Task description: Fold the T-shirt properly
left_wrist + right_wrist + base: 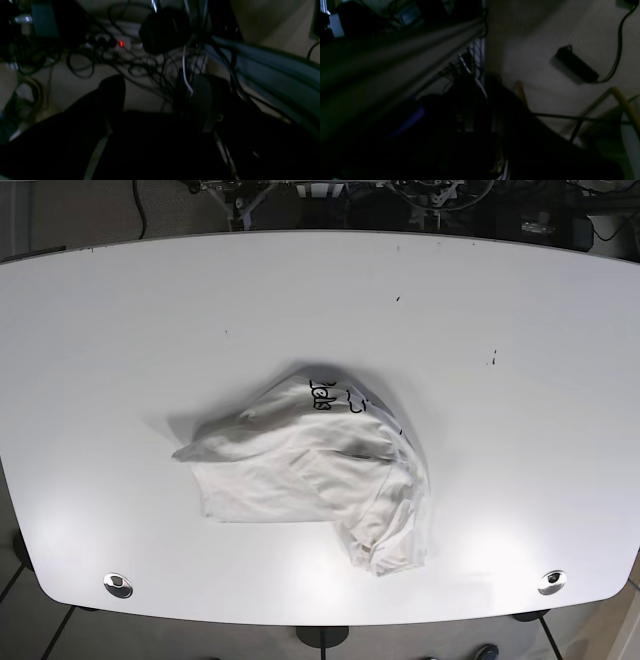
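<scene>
Base view: a white T-shirt is seen crumpled in a loose heap near the middle of a white table, slightly toward six o'clock. Black lettering is visible on the fabric at the heap's twelve o'clock edge. A pointed fold sticks out toward nine o'clock, and a bunched part trails toward five o'clock. Two round metal fittings are set into the table near its lower edge, one at seven o'clock and one at five o'clock. Both grippers are partly seen at the top edge of this view, beyond the table.

Left wrist view: a very dark picture is given. A tangle of black cables is spread over a pale floor, with a small red light at eleven o'clock. Dark robot parts fill the lower half. The fingers cannot be made out, so it cannot be told how far they are parted.

Right wrist view: darkness dominates again. A black power strip lies on the pale floor at two o'clock. The fingers are lost in shadow; their spread cannot be told. The T-shirt is not seen in either wrist view.
</scene>
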